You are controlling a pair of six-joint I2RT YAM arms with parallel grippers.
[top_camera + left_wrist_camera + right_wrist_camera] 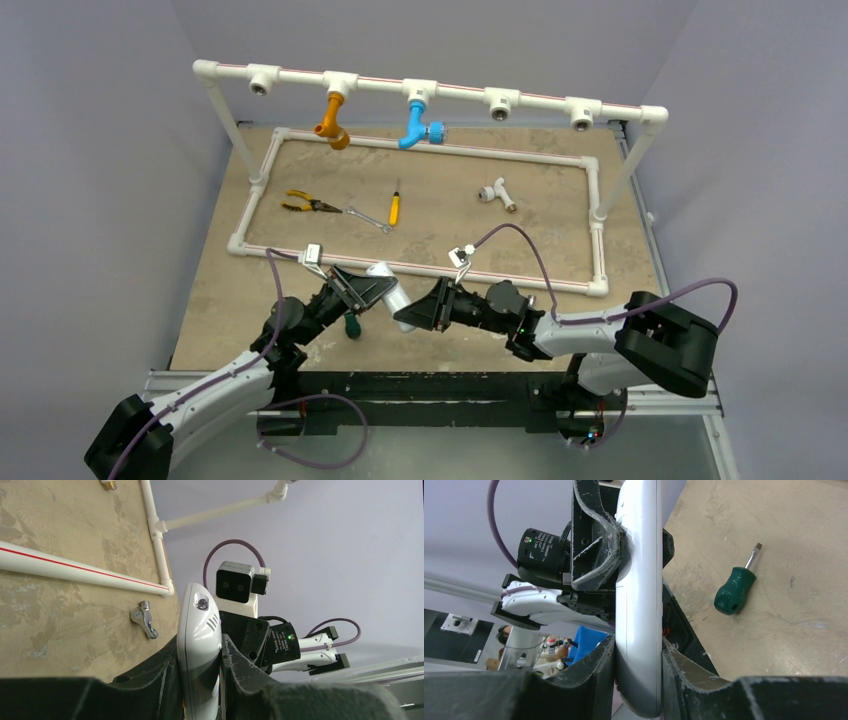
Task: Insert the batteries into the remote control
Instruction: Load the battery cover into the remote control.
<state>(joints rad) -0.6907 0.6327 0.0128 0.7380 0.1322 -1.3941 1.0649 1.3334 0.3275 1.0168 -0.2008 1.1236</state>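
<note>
Above the sandy table point(560, 215), just in front of the white pipe frame point(540, 282), the remote control point(388, 283) hangs between both arms, the left gripper point(200, 652) pinching one end and the right gripper point(638, 652) pinching the other, while a green-handled screwdriver point(735, 589) lies below.

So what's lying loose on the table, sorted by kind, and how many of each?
Screwdrivers: 2, the yellow-handled screwdriver and the green-handled screwdriver
Pliers: 1
Wrench: 1
Pipe fittings: 2, the white T-fitting and the metal tap fitting
Total: 6
Not counted: the remote control, clamped between the left gripper and the right gripper
</note>
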